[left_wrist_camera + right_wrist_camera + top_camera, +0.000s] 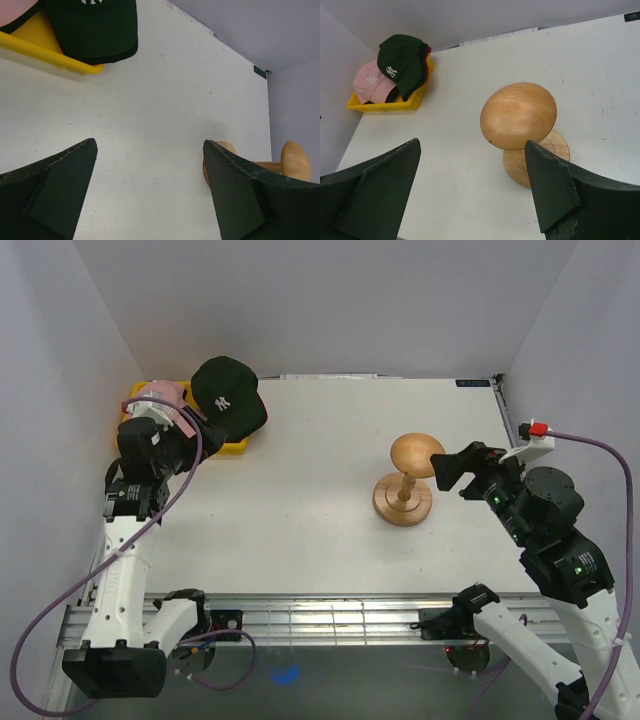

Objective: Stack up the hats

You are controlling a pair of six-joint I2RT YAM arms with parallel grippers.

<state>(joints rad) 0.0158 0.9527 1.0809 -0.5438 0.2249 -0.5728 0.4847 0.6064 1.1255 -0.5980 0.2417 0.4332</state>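
A dark green cap with a white NY logo (228, 395) lies on top of a pile in the yellow tray (235, 447) at the back left. In the right wrist view the green cap (397, 62) covers a darker layer and a red edge (427, 54). A pink cap (369, 80) lies beside it. My left gripper (190, 440) is open and empty, just in front of the tray. It shows open in the left wrist view (149, 142), with the green cap's brim (95, 30) ahead. My right gripper (452, 475) is open and empty beside the wooden stand.
A round-topped wooden pedestal stand (405, 480) stands right of the table's middle. It sits close in front of my right gripper (472, 141) in the right wrist view (519, 115). Grey walls enclose the table on the left, back and right.
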